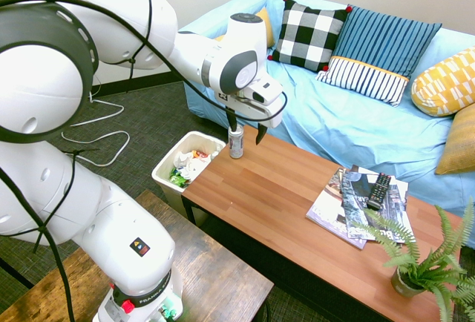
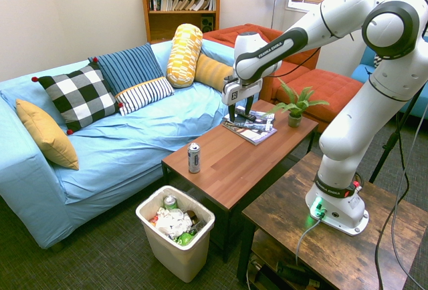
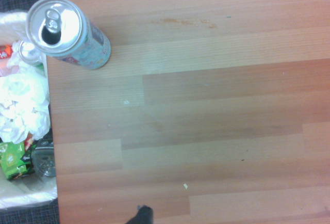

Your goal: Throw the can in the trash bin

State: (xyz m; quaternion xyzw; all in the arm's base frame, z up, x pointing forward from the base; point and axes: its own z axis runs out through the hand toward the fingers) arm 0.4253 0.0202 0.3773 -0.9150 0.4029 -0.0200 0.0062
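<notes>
In the first exterior view we see the white arm (image 1: 111,33) reach in from the left, over the near end of a wooden worktop (image 1: 289,203). Its pincer (image 1: 246,130) points straight down with the two dark fingers (image 1: 231,120) spread apart, grasping nothing. The can (image 1: 236,144) stands upright near the worktop's end edge, below the pincer and clear of the fingers. On the floor just beside that end sits the bin (image 1: 165,170), holding white paper and green and orange scraps. Magazines (image 1: 349,203) with a remote (image 1: 379,190) on top lie further along the worktop, and a fern (image 1: 427,259) stands at the far end. A blue sofa (image 1: 341,122) with cushions runs behind.

In the second exterior view we see the arm come in from the right. The pincer (image 2: 239,112) hangs released, high above the worktop (image 2: 234,163) and nearer the can than the magazines (image 2: 251,126). The can stands upright near the end above the bin (image 2: 175,230).

In the wrist view we look down on the can (image 3: 66,32) with its opened top, standing at the worktop (image 3: 206,121) edge. The bin (image 3: 26,201) and its litter lie just past that edge.
</notes>
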